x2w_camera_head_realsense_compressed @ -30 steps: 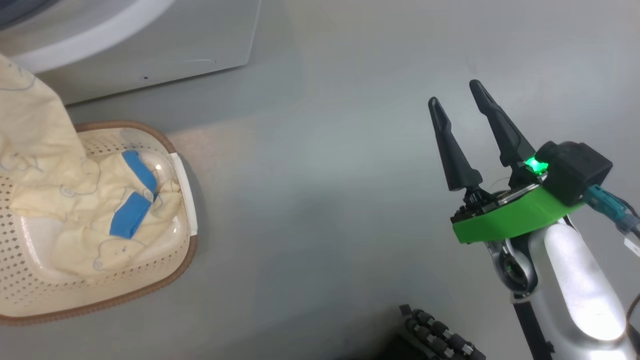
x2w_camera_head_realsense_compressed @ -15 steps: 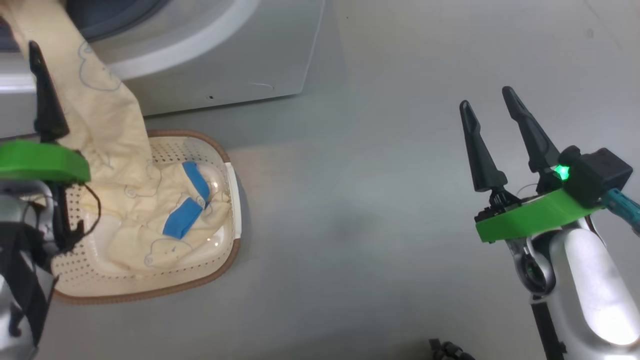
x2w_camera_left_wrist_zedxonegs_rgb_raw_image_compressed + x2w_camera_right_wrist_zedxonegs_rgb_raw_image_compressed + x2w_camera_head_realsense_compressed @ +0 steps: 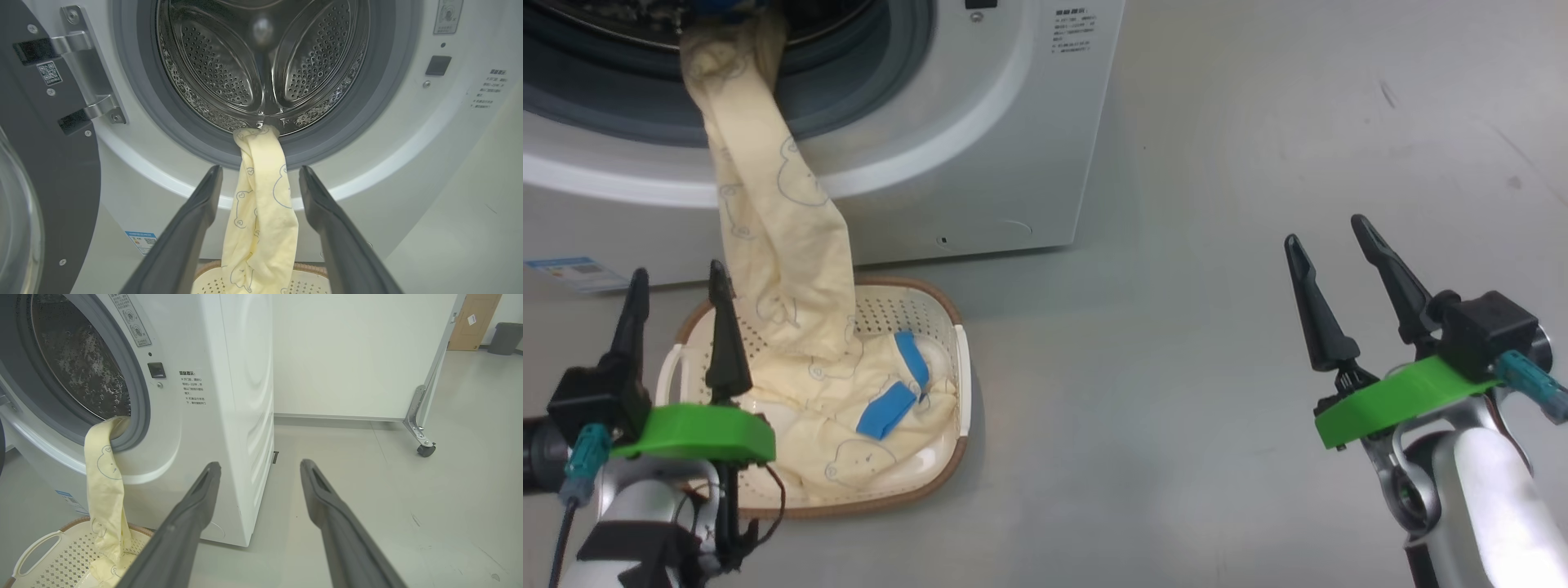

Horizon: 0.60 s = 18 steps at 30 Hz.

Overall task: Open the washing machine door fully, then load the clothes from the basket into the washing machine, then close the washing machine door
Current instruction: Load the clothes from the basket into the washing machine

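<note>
The washing machine (image 3: 980, 139) stands with its door (image 3: 49, 163) swung wide open to the left in the left wrist view. The cream clothes (image 3: 784, 237) with bear drawings hang as one strip from the drum's lip (image 3: 261, 196) down into the basket (image 3: 960, 384), where the remainder lies with blue bands showing. My left gripper (image 3: 676, 282) is open at the basket's left side, apart from the fabric; its wrist view looks past the hanging strip into the steel drum (image 3: 261, 61). Over bare floor at the right, my right gripper (image 3: 1325, 231) stands open and empty.
A blue sticker (image 3: 572, 273) marks the machine's lower front. Grey floor (image 3: 1176, 327) stretches to the right of the machine. In the right wrist view a white partition on casters (image 3: 425, 449) stands behind, with a dark bin (image 3: 504, 337) far off.
The head camera has swung up and left, bringing the drum opening and my left gripper into the picture. The clothes still hang from drum to basket. Both grippers stay open.
</note>
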Tool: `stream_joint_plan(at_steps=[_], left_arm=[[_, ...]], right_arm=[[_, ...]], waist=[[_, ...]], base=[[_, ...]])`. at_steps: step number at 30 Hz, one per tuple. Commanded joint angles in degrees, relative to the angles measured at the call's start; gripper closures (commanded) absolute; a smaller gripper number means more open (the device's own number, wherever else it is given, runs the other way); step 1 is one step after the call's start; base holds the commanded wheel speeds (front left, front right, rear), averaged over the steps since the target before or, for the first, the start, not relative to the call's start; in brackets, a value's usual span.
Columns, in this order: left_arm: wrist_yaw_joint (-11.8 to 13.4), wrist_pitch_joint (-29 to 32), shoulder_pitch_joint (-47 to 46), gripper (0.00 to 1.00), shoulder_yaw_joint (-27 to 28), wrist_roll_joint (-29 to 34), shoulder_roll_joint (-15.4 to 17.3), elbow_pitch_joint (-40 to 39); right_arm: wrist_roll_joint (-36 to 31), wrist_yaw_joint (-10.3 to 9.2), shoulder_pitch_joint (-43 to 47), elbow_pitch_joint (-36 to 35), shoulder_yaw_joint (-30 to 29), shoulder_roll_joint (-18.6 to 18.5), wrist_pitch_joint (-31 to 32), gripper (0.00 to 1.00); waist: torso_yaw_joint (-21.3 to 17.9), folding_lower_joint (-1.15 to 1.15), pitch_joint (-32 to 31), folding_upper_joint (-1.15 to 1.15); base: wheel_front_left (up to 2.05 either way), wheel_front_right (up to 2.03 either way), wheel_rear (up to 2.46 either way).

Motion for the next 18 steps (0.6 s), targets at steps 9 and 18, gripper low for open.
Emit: stream_joint_plan(at_steps=[9, 18], left_arm=[[-0.99, -0.31, 4.75, 0.0, 2.33, 0.63, -0.78, -1.78], [-1.23, -0.31, 6.84, 0.0, 2.14, 0.89, -1.2, -1.87]], right_arm=[[-0.37, -0.16, 4.0, -3.87, 0.16, -0.4, 2.16, 0.0], [0.57, -0.16, 5.89, -5.12, 0.74, -0.4, 2.59, 0.0]], waist=[[1.9, 0.01, -6.71, -0.01], [1.46, 0.01, -8.02, -0.01]], base=[[0.0, 0.0, 0.0], [0.0, 0.0, 0.0]])
